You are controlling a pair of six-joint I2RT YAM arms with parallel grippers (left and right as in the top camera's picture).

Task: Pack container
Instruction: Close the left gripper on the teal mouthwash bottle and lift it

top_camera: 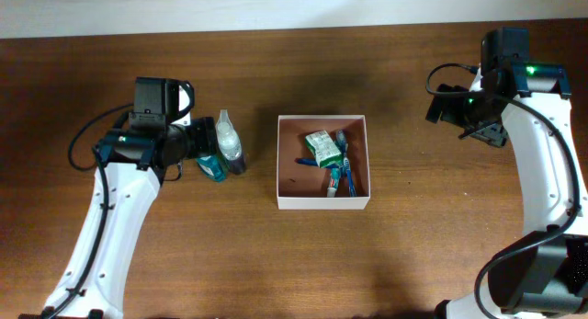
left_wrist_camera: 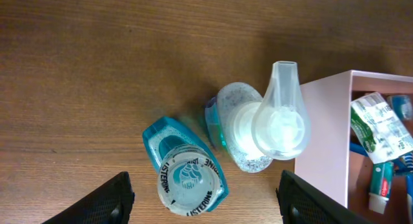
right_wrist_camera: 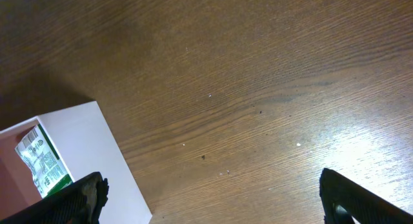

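- The table (top_camera: pixel 230 255) is dark brown wood, and everything here sits on it.
- The left arm (top_camera: pixel 101 227) reaches in from the near left corner. The right arm (top_camera: pixel 551 172) stands at the far right, well apart from everything else.
- The container (top_camera: pixel 323 205) sits at the middle of the table between the two arms. It is open on top, with white walls and a reddish-brown floor.
- The left gripper (left_wrist_camera: pixel 206 201) hangs over two bottles just left of the container. Its jaws are wide apart, one black finger (left_wrist_camera: pixel 110 201) on each side, and neither touches a bottle.
- The right gripper (right_wrist_camera: pixel 216 201) is over bare wood, with a corner of the container at the edge of its view. Its jaws are spread wide and hold nothing.
- A clear pump bottle (left_wrist_camera: pixel 258 130) stands upright just beside the container's left wall.
- A teal mouthwash bottle (left_wrist_camera: pixel 187 179) stands against the pump bottle, on the side away from the container. Its cap reads Listerine.
- Inside the container lies a green-and-white packet (top_camera: pixel 322 147), near the middle.
- Below it lie small tubes (top_camera: pixel 338 178) in blue, white and red, bunched at the right wall.
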